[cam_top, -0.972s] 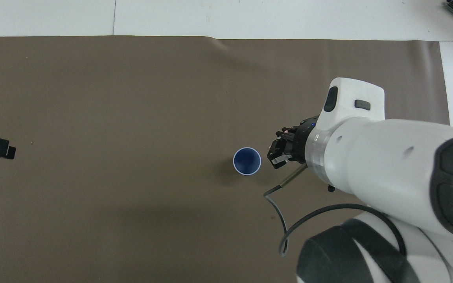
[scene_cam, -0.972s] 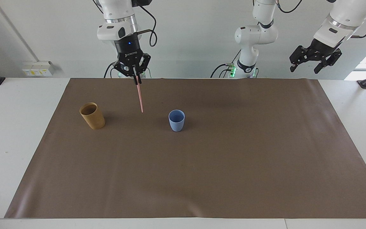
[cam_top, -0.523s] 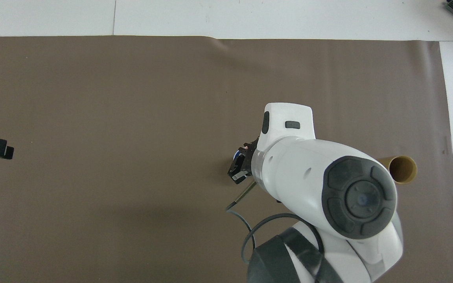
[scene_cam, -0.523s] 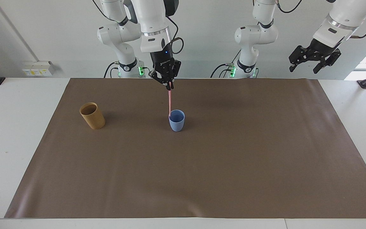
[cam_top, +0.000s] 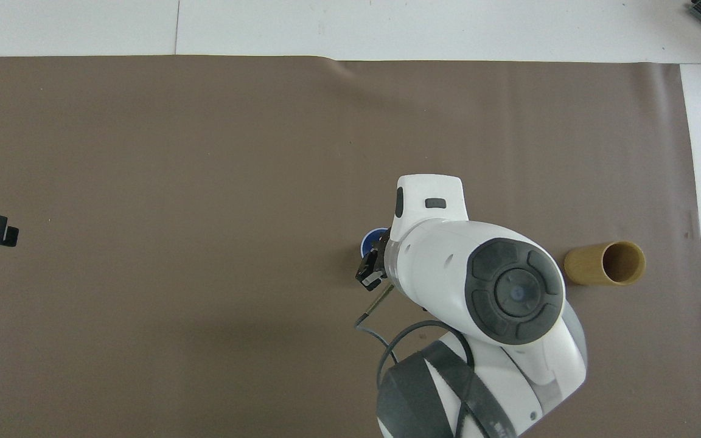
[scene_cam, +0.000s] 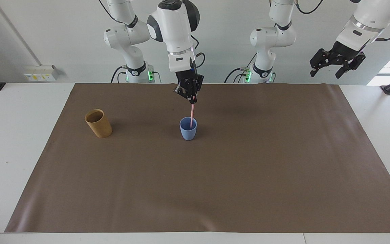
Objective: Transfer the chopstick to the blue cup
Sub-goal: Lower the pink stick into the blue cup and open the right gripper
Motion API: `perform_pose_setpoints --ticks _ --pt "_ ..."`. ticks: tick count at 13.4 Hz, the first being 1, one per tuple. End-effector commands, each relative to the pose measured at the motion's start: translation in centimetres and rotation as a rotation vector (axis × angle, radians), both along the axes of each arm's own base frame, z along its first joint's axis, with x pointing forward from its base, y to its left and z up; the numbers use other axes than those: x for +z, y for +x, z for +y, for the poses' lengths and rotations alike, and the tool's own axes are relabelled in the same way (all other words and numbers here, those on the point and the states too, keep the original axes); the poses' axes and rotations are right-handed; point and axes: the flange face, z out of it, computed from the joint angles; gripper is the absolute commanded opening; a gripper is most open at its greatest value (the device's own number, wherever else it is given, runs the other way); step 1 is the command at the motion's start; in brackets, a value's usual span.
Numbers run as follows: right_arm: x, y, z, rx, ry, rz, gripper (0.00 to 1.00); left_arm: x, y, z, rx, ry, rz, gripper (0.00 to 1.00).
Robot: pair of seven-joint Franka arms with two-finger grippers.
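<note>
Table (scene_cam: 19,142): white, wide, carrying everything here.
Mat (scene_cam: 215,183): brown sheet spread over most of the table, its edge toward the robots lying just before their bases.
Right arm: reaches in from its base over the middle of the mat; seen from above, its bulk covers most of the blue cup.
Left arm: waits raised, off the mat's corner at its own end.
Left gripper (scene_cam: 336,64): hangs in the air there, fingers spread wide, holding nothing.
Right gripper (scene_cam: 193,99): poised straight over the blue cup, pointing down, its fingertips at the chopstick's top end; I cannot tell whether they pinch it or have eased off.
Tan cup (scene_cam: 98,123): upright, toward the right arm's end of the mat, well apart from the blue cup.
Blue cup (scene_cam: 188,128): upright near the mat's middle, rather toward the edge by the robots.
Chopstick (scene_cam: 192,117): pink, nearly upright, its lower end inside the blue cup, its upper end up at the right gripper.
</note>
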Motion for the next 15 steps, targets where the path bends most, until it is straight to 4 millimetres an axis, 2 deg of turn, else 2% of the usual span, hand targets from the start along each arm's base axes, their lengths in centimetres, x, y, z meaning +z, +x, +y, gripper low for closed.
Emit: perform_pose_setpoints --ticks 1,2,5,8,9,11,15 --pt "0.0 -0.6 -0.6 0.022 0.01 -0.001 0.78 0.3 -0.8 0.2 -0.002 -0.009 0.008 1.0" --pt "0.2 -0.6 -0.6 0.016 0.012 -0.001 0.87 0.3 -0.8 0.3 0.001 -0.009 0.008 1.0" --pt "1.7 0.3 -1.1 0.003 0.027 -0.023 1.0 0.3 -0.8 0.3 0.001 -0.009 0.008 1.0" --pt "3.7 0.5 -1.8 -0.007 0.013 0.002 1.0 0.3 -0.8 0.1 -0.002 -0.008 0.008 1.0" --pt "4.6 0.7 -2.7 -0.023 0.013 -0.001 1.0 0.3 -0.8 0.3 0.001 -0.008 0.008 1.0" --pt "6.8 2.2 -5.4 -0.081 0.031 -0.028 1.0 0.3 -0.8 0.2 0.0 -0.008 0.008 1.0" --pt "8.4 4.9 -12.4 -0.212 0.036 -0.039 1.0 0.3 -0.9 0.3 -0.002 -0.005 0.021 1.0"
